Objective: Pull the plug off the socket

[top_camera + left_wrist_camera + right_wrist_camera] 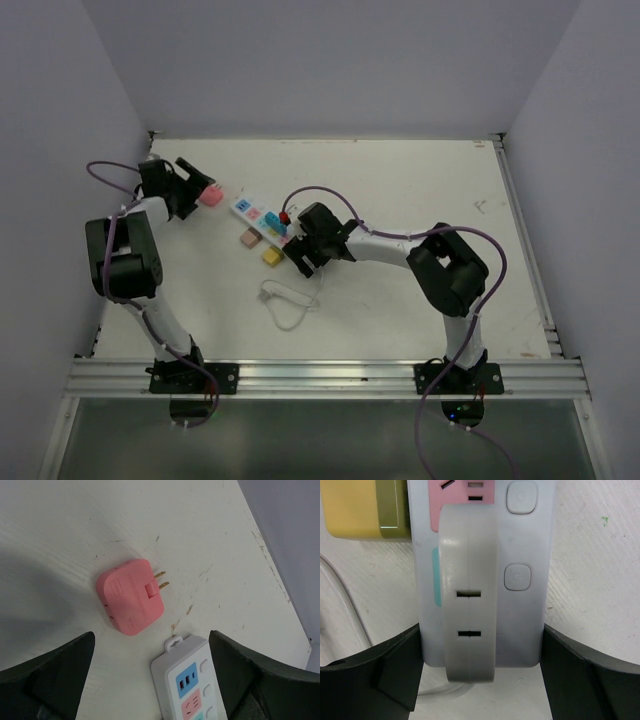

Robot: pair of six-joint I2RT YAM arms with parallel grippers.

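The socket (258, 218) lies slanted in the middle of the worktop (420, 180). The pink plug (130, 596) is out and lies just beside its end, pins showing. A white plug (470, 595) sits in the socket. The right hand (481, 650) squeezes the socket's sides. If it slips, the socket could slide or lift. The left hand (150, 645) is wide open over the pink plug and could bump it.

Soft, even light falls from above; the white table (420, 200) is bright, without glare. Beyond the left gripper (152, 635), a broad dim shadow lies left of the pink adapter (131, 596). Its dark fingers (55, 675) look slightly blurred. Between the right gripper (481, 627) fingers, the power strip (525, 605) sits sharp in greyish shade.
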